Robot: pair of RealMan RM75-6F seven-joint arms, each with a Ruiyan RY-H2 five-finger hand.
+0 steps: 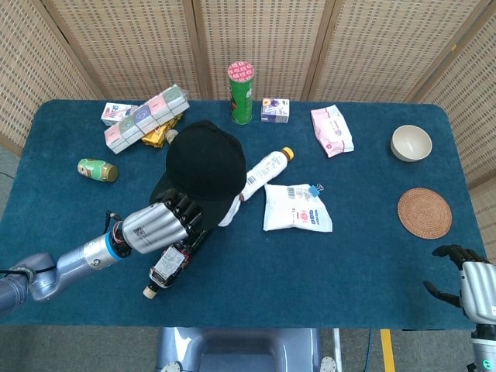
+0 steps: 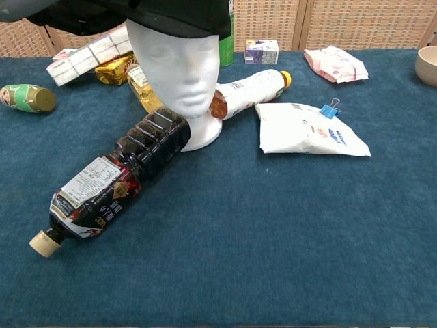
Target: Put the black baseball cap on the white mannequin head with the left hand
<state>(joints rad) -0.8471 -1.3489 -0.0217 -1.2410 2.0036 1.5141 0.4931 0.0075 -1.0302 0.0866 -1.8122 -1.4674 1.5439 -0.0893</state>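
The black baseball cap [image 1: 205,163] sits over the top of the white mannequin head [image 2: 179,65], down to its brow in the chest view, where the cap [image 2: 174,15] fills the upper left. My left hand [image 1: 161,223] grips the cap's brim at its near left side, fingers curled over the edge. In the head view the cap hides nearly all of the mannequin; only its white base [image 1: 229,214] peeks out. My right hand [image 1: 463,283] hangs off the table's near right corner, fingers apart and holding nothing.
A dark sauce bottle [image 2: 113,181] lies against the mannequin's base. A white bottle [image 1: 265,170] and a white pouch [image 1: 296,207] lie to the right. Boxes [image 1: 147,115], a green can [image 1: 241,81], a small jar [image 1: 98,170], a bowl [image 1: 411,142] and a coaster [image 1: 424,212] ring the table.
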